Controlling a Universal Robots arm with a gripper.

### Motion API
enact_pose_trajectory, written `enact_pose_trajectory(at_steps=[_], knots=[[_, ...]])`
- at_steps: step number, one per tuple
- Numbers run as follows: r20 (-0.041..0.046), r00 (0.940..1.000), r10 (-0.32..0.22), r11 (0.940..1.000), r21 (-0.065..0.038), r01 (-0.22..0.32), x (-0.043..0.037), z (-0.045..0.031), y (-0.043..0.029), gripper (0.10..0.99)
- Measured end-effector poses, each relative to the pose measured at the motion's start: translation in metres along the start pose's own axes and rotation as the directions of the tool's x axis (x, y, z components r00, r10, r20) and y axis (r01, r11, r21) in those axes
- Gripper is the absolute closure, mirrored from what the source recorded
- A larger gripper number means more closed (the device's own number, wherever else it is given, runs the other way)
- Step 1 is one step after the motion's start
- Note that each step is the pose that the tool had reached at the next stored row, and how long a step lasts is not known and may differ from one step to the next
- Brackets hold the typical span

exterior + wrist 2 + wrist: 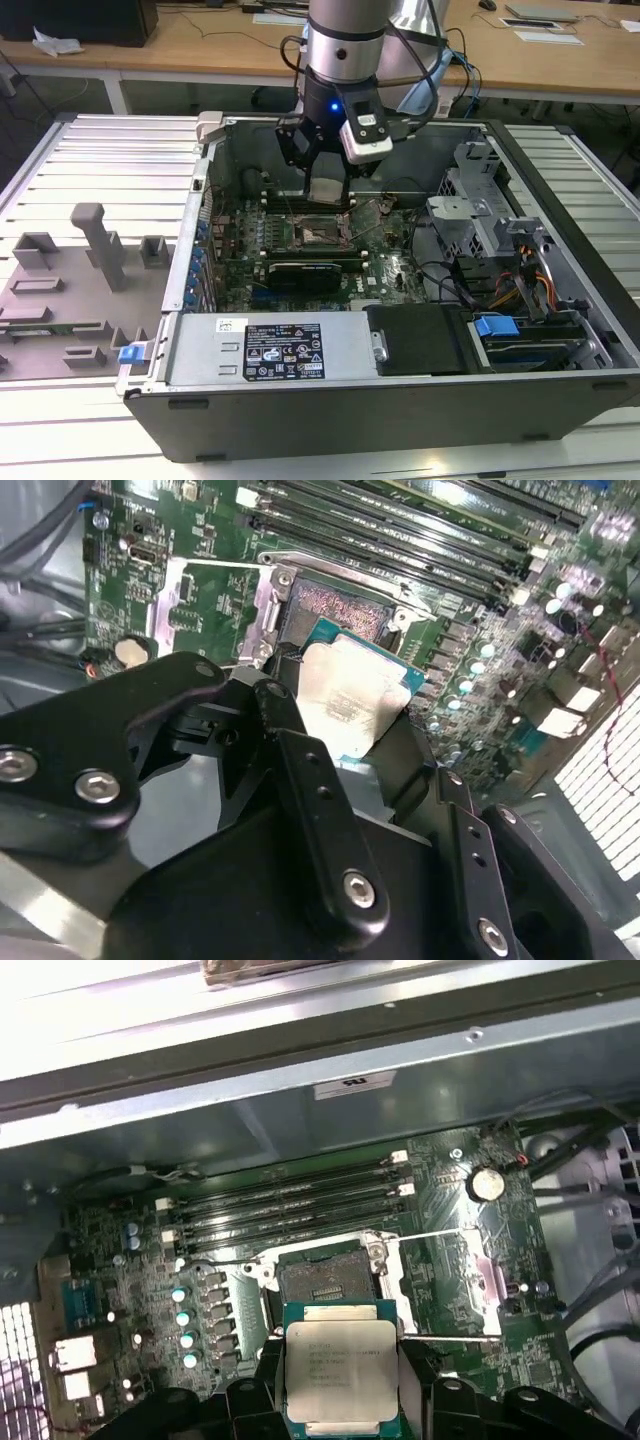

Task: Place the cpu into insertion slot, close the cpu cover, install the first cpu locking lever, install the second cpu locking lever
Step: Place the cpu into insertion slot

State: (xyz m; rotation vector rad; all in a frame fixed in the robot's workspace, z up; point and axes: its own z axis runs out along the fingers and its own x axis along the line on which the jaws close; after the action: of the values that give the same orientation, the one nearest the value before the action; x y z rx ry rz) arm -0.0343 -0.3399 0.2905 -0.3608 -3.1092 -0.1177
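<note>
My gripper (327, 182) is clamped on the cpu (340, 1372), with a finger pressing on each of two opposite edges. Gripping by the edges leaves the silvery top and the underside free of my fingers. I judge this is so the chip can meet the socket squarely. It hangs roughly level with the board (395, 268).

The insertion slot (325, 1282) lies below my fingertips. It is close to the chip but not touching it, and its glinting contact field is bare. The cpu cover (487, 1282) is swung open to one side of the slot and lies back over the board. That leaves the way down from my hand unobstructed.

My arm reaches straight down into the open computer case (200, 200). The wrist is upright and the fingers point at the board. The memory rows (290, 1210) run just past the slot, on the far side from my hand.
</note>
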Motion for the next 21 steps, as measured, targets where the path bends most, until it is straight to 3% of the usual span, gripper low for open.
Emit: enact_pose_trajectory(at_steps=[5,7,15,17,20,21], knots=[[0.0064,0.9961,0.088,0.9961,-0.002,-0.088,0.0000,0.0002,0.0000,0.545],[0.0107,0.9890,0.147,0.9891,-0.003,-0.147,0.0000,0.0004,-0.0001,0.545],[0.0194,0.9638,0.266,0.9640,-0.007,-0.266,0.0000,0.0013,-0.0001,0.545],[0.0222,0.9527,0.303,0.9529,-0.008,-0.303,0.0000,0.0015,-0.0001,0.545],[0.0279,0.9267,0.375,0.9271,-0.010,-0.375,0.0000,0.0021,-0.0002,0.545],[0.0291,0.9205,0.390,0.9209,-0.010,-0.390,0.0000,0.0022,-0.0002,0.545]])
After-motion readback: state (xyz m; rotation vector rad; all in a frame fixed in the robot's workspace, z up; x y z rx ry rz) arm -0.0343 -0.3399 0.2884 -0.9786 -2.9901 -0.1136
